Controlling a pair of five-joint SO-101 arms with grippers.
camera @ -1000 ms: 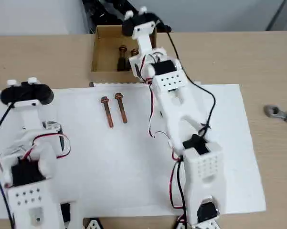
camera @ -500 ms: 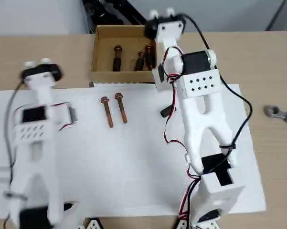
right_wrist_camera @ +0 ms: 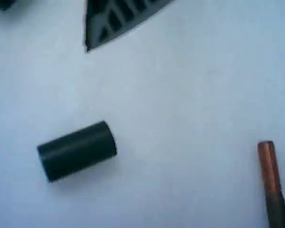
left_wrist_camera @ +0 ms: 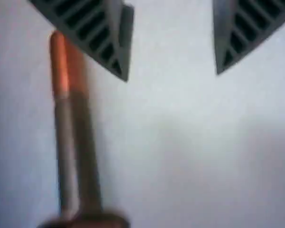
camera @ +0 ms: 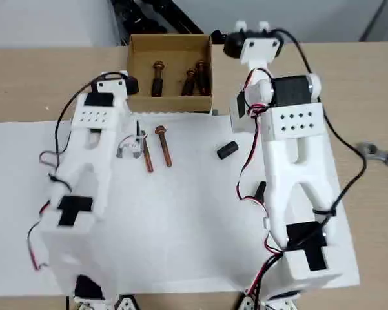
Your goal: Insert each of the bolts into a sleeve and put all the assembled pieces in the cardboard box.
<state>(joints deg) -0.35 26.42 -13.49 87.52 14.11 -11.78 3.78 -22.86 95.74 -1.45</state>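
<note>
White paper [camera: 181, 245] has two bare bolts [camera: 144, 153] [camera: 163, 146] and two black sleeves [camera: 227, 150] left. Three done pieces [camera: 157, 77] lie in the cardboard box [camera: 170, 42]. The left gripper [left_wrist_camera: 171, 75] and the right gripper [right_wrist_camera: 42, 26] have fingers spread, holding nothing.

Text, labels, numbers, signs: none can be read.
</note>
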